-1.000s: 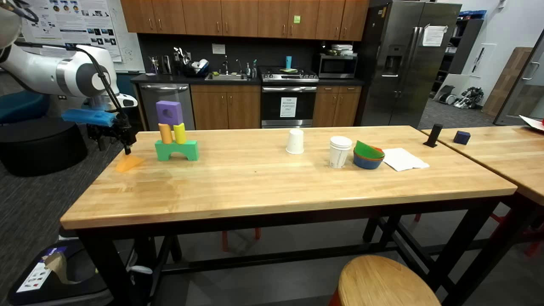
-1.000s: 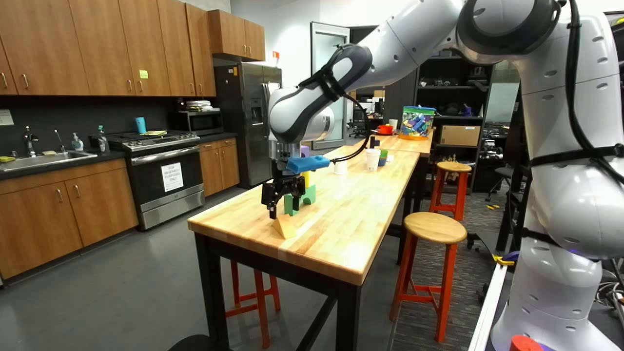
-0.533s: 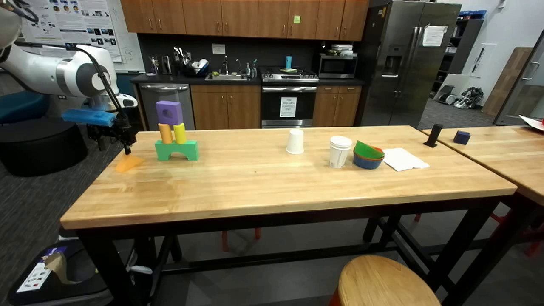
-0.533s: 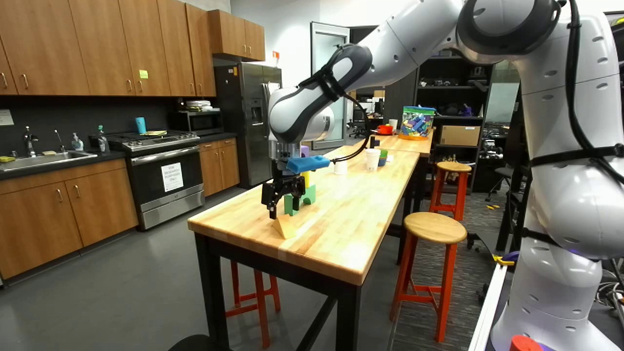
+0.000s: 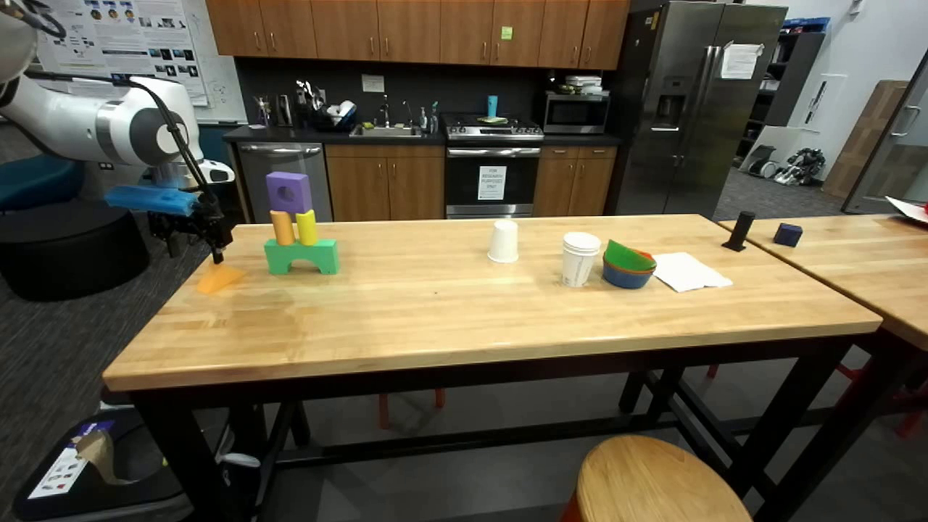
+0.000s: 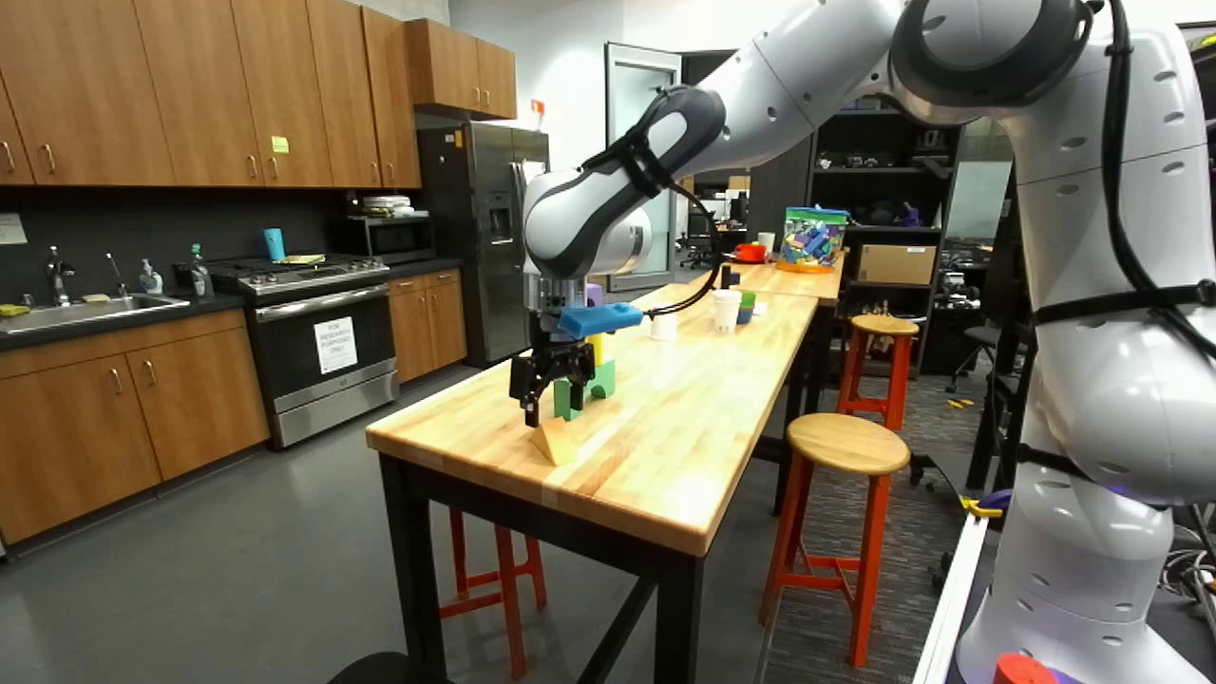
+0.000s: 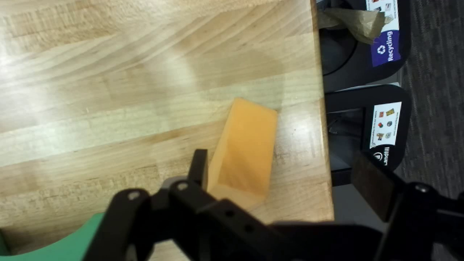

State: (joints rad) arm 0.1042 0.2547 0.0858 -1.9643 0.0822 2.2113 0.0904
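Brown cabinets (image 5: pixel 413 29), a stove (image 5: pixel 494 152) and a fridge (image 5: pixel 689 109) stand at the back of the room, and a long wooden table (image 5: pixel 435 319) runs before them. Near one end of its top lies an orange wedge (image 7: pixel 250 141). Its long axis runs roughly along the table's short edge, though skewed to it: in the wrist view that axis goes from top to bottom, the upper end pointing slightly right and the lower end slightly left. A broad orange face shows most fully there, with a paler face along the left side and another at the lower end. In an exterior view the wedge (image 6: pixel 558 444) rises to a peak.

Over it the gripper (image 7: pixel 288 175) points down, its jaws well apart. In the wrist view the wedge shows in the space between the two fingers (image 7: pixel 199 168), close to the one at that view's left; the other shows past the table's edge, where black bins (image 7: pixel 369 74) stand below. Whether a fingertip touches the wedge cannot be told. A blue piece (image 6: pixel 600 319) sits on the wrist above the gripper in both exterior views.

Near the wedge, in an exterior view, stands a green arch (image 5: pixel 302 250) bearing an orange pillar (image 5: pixel 283 228) and a yellow pillar (image 5: pixel 307 228), with a purple block (image 5: pixel 301 190) across both. Farther along the table are an upturned cup (image 5: pixel 503 241), stacked cups (image 5: pixel 578 264), bowls (image 5: pixel 627 276) and a napkin (image 5: pixel 689 272).
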